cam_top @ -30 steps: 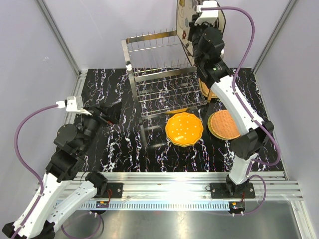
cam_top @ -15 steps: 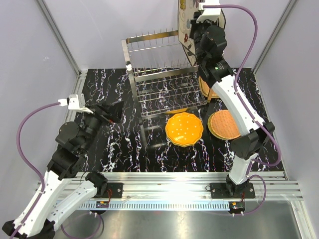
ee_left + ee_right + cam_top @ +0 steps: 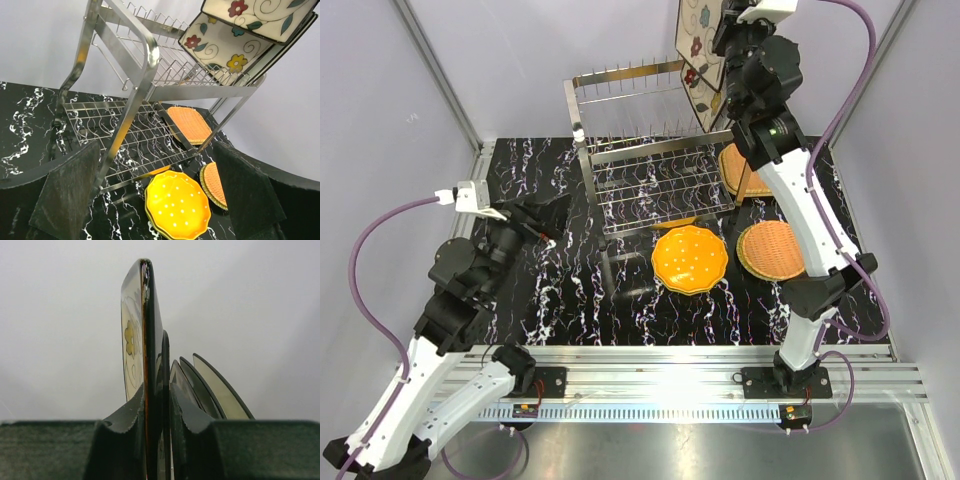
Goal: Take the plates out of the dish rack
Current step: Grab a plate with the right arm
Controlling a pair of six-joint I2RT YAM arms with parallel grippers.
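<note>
Over black marbled table (image 3: 570, 290), flowered plate (image 3: 698, 42) seemingly in right end effector (image 3: 157, 407)

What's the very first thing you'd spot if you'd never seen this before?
The big square flowered plate catches the eye first: the right arm's fingers pinch it by its dark rim, high above the back right corner of the shiny dish rack. Next comes the bright orange scalloped plate, lying on the black marbled table in front of the rack, with a tan woven plate just to its right.
</note>
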